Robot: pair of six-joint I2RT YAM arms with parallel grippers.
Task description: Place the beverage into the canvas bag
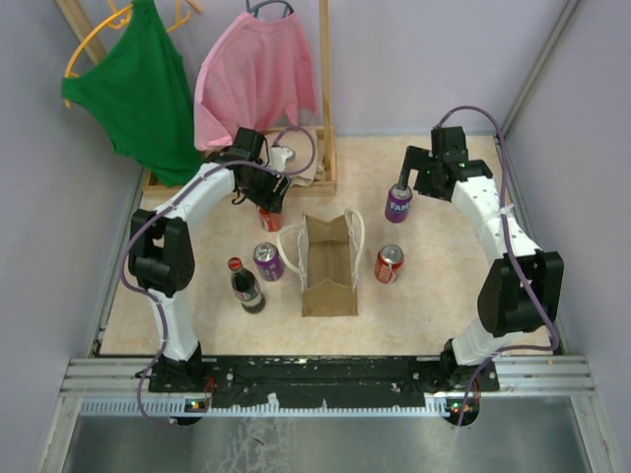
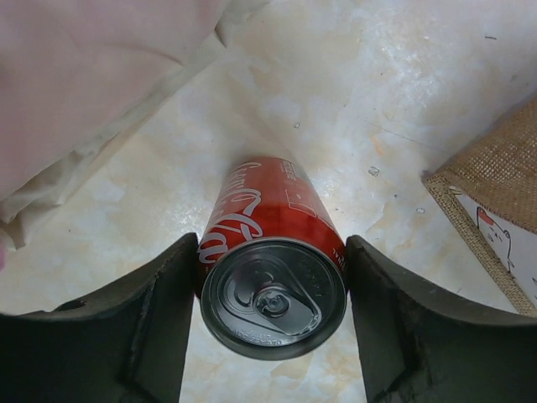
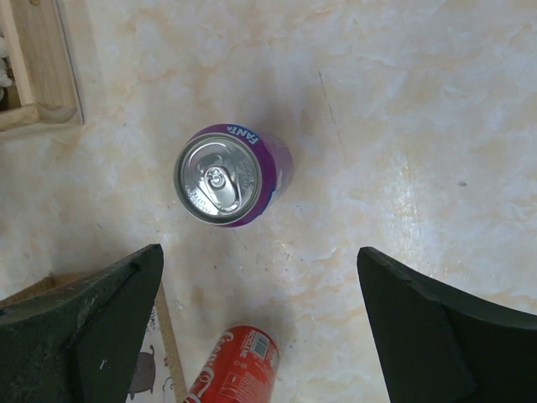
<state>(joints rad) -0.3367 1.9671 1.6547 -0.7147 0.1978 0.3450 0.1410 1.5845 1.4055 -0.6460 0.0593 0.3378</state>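
The tan canvas bag (image 1: 328, 266) with white rope handles stands upright mid-table; its edge shows in the left wrist view (image 2: 495, 193) and the right wrist view (image 3: 170, 336). My left gripper (image 1: 268, 205) (image 2: 270, 252) is shut on an upright red cola can (image 1: 270, 219) (image 2: 273, 252), just behind the bag's left side. My right gripper (image 1: 404, 187) (image 3: 260, 336) is wide open and empty, above the table next to a purple Fanta can (image 1: 398, 202) (image 3: 231, 175), which stands beyond its fingertips.
A second red can (image 1: 388, 263) (image 3: 239, 369) stands right of the bag. A purple can (image 1: 268, 260) and a dark cola bottle (image 1: 245, 286) stand to its left. A wooden rack (image 1: 325, 148) with green and pink garments and beige cloth (image 2: 126, 109) is behind.
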